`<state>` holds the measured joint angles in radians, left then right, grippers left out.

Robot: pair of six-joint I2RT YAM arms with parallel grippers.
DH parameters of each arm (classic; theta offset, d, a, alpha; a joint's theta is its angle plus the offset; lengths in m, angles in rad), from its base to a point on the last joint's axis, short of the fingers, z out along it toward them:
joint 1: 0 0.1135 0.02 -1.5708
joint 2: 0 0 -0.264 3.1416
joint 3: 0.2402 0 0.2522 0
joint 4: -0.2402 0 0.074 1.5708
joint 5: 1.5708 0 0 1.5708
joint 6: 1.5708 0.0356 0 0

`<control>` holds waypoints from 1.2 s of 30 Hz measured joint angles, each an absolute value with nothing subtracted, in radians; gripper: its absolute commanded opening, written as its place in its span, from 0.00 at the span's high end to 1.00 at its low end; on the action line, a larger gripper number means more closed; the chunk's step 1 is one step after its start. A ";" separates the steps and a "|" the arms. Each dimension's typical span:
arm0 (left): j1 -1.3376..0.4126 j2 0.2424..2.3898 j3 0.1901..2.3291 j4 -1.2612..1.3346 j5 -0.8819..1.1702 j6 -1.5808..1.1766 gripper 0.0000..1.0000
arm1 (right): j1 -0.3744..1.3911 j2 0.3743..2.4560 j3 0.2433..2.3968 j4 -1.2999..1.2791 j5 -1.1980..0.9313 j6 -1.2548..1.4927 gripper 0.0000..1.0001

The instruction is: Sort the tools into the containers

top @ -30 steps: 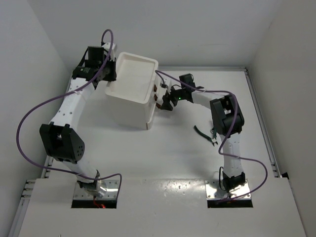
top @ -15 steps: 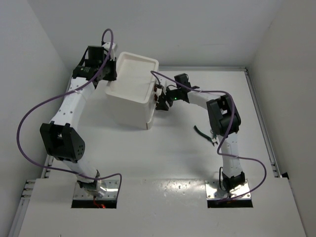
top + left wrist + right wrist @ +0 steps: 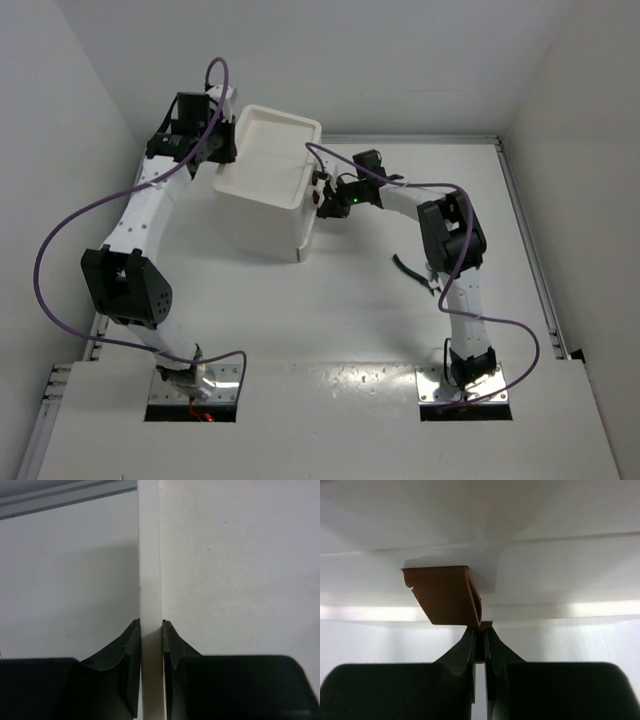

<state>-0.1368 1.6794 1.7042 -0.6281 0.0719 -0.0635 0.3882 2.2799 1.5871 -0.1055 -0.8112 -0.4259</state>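
Drawer unit (image 3: 262,225), braced for opening.
My left pincer (image 3: 151,630) clamps the tray rim (image 3: 149,555) to steady it; my right pincer (image 3: 479,641) pinches a drawer handle (image 3: 445,595).

Stretched far forward up the left side, elbow low, with the left gripper (image 3: 151,626) clamped onto the thin white tray rim (image 3: 149,555). Over on the right: folded sharply at the elbow, reaching inward, with the right gripper (image 3: 479,632) pinched on a red-brown drawer handle (image 3: 442,592), fingers nearly touching.
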 measured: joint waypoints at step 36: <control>-0.118 1.686 1.704 -0.605 0.123 -0.087 1.00 | 0.186 2.013 1.374 -0.453 -0.672 -0.588 0.61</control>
<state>-0.1181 1.6855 1.7039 -0.6052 0.1230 -0.0872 0.1856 2.0129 1.3739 -0.4526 -0.6724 -0.5884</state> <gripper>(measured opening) 0.236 0.153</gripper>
